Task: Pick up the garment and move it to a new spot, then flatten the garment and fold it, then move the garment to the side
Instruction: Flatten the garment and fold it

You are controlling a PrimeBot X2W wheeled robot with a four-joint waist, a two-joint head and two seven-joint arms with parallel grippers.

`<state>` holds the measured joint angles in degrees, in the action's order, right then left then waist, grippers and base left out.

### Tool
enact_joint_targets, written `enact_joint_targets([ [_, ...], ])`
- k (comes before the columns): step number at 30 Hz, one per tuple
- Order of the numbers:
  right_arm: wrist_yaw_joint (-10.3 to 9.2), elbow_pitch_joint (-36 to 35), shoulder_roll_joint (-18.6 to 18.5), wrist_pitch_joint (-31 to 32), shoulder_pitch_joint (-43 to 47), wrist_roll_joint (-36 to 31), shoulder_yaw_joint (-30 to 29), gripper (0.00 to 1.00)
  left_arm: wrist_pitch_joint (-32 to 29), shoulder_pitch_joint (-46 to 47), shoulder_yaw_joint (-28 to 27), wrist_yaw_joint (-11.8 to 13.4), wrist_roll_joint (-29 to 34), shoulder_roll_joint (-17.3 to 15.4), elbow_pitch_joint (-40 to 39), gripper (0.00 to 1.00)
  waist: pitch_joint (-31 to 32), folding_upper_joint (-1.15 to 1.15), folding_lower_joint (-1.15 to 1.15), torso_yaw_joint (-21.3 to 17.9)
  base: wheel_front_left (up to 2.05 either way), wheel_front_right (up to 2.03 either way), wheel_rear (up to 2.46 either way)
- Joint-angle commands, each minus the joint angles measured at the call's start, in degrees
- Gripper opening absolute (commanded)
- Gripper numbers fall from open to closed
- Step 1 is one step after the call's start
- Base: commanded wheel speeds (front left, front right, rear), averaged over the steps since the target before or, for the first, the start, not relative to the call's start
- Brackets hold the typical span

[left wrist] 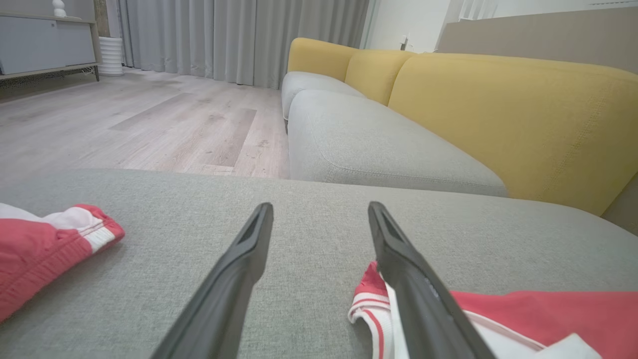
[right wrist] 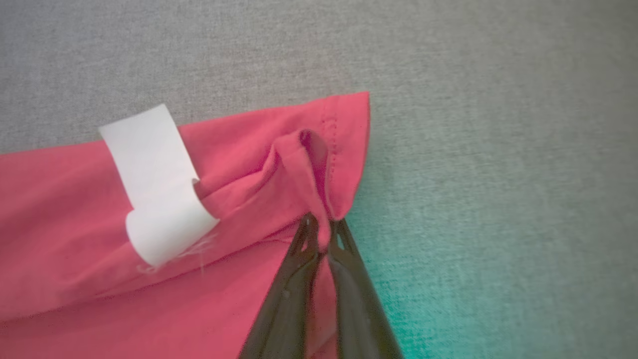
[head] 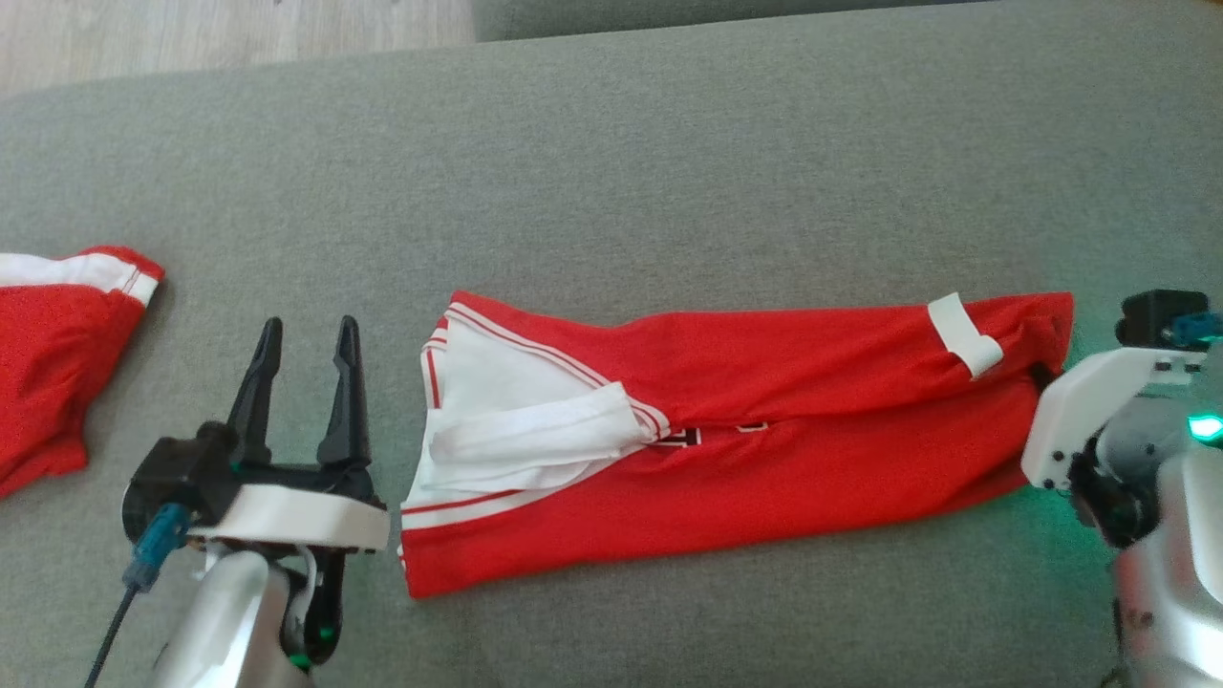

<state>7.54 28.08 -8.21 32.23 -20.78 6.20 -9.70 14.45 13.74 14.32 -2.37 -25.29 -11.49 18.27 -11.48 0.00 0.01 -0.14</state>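
Lying lengthwise across the middle of the head view, the red garment [head: 745, 430] rests on the grey cushion [head: 669, 143], folded into a long band. Its white-trimmed collar end is toward the left and its hem toward the right edge of the frame.

The left gripper [head: 309, 330] stands at the lower left, just beside the collar end but apart from it. Its two dark fingers are spread wide with nothing between them, and bare cushion fills the gap in the left wrist view.

The right gripper [right wrist: 324, 227], at the bottom centre of the right wrist view, has its fingers pressed together on a pinched-up fold of red cloth at the hem corner — the fabric rises into a small ridge right at the tips. A white label [right wrist: 154, 184] curls over the garment's upper edge, near that pinch, and a green glow tints the cushion to the right.

At the far left of the head view lies a second garment [head: 57, 363] — red and white, well apart from the first. In the upper part of the left wrist view are a yellow sofa back [left wrist: 498, 114] and pale wood floor [left wrist: 124, 114].
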Motion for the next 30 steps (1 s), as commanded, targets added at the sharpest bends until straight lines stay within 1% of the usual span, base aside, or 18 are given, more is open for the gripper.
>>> enact_joint_targets([
  [1,-0.05,-2.65,-1.67,0.31,0.63,0.38,1.13,0.0,0.54,1.15,-2.82,-0.21,0.57,-0.71,-1.41,1.0,0.3,0.0,-0.01,-0.33,0.0,0.0,0.0],
  [5,-0.05,-8.77,-4.4,1.28,1.83,0.27,-0.89,0.0,0.54,0.71,-3.48,-0.4,0.89,-0.38,-1.36,1.0,1.01,0.0,-0.01,-0.82,0.0,0.0,0.0],
  [10,-0.05,-18.67,-7.04,4.01,4.84,-1.3,-6.38,0.0,0.54,-0.01,-4.14,-0.46,1.32,0.14,-1.85,1.0,1.73,0.0,-0.01,-1.26,0.0,0.0,0.0],
  [13,-0.05,-23.33,-8.35,5.87,6.34,-1.85,-9.35,0.0,0.54,-0.36,-4.45,-0.56,1.53,0.3,-1.95,1.0,2.14,0.0,-0.01,-1.59,0.0,0.0,0.0],
  [14,-0.05,-24.49,-8.58,6.63,6.77,-1.89,-10.04,0.0,0.54,-0.43,-4.53,-0.64,1.58,0.33,-1.92,1.0,2.26,0.0,-0.01,-1.67,0.0,0.0,0.0],
  [17,-0.05,-27.78,-7.76,8.89,7.71,-0.97,-11.3,0.0,0.54,-0.63,-4.71,-0.78,1.73,0.64,-1.86,1.0,2.79,0.0,-0.01,-1.78,0.0,0.0,0.0],
  [18,-0.05,-30.18,-6.29,10.99,8.62,0.62,-10.02,0.0,0.54,-0.87,-4.96,-0.83,1.78,0.79,-1.8,1.0,3.29,0.0,-0.01,-1.94,0.0,0.0,0.0],
  [20,-0.05,-32.98,-4.3,12.87,9.53,2.77,-7.49,0.0,0.54,-1.19,-5.2,-0.86,1.84,0.94,-1.79,1.0,3.73,0.0,-0.01,-2.04,0.0,0.0,0.0],
  [23,-0.05,-37.78,0.21,15.37,10.84,6.7,-1.89,0.0,0.54,-1.62,-5.62,-0.91,1.92,1.02,-1.85,1.0,4.16,0.0,-0.01,-2.09,0.0,0.0,0.0],
  [25,-0.05,-40.26,2.4,16.16,11.3,9.78,2.85,0.0,0.54,-1.85,-6.03,-0.86,1.97,0.98,-2.05,1.0,4.3,0.0,-0.01,-2.13,0.0,0.0,0.0],
  [26,-0.05,-41.15,3.2,16.19,11.42,11.06,5.5,0.0,0.54,-1.94,-6.2,-0.85,1.98,0.93,-2.12,1.0,4.29,0.0,-0.01,-2.12,0.0,0.0,0.0],
  [27,-0.05,-41.15,3.2,16.19,11.42,11.06,5.5,0.0,0.54,-1.94,-6.2,-0.85,1.98,0.93,-2.12,1.0,4.29,0.0,-0.01,-2.12,0.0,0.0,0.0],
  [30,-0.05,-41.46,4.52,14.92,10.94,13.35,13.82,0.0,0.54,-1.98,-6.69,-0.87,2.02,0.72,-2.36,1.0,4.03,0.0,-0.01,-1.97,0.0,0.0,0.0],
])
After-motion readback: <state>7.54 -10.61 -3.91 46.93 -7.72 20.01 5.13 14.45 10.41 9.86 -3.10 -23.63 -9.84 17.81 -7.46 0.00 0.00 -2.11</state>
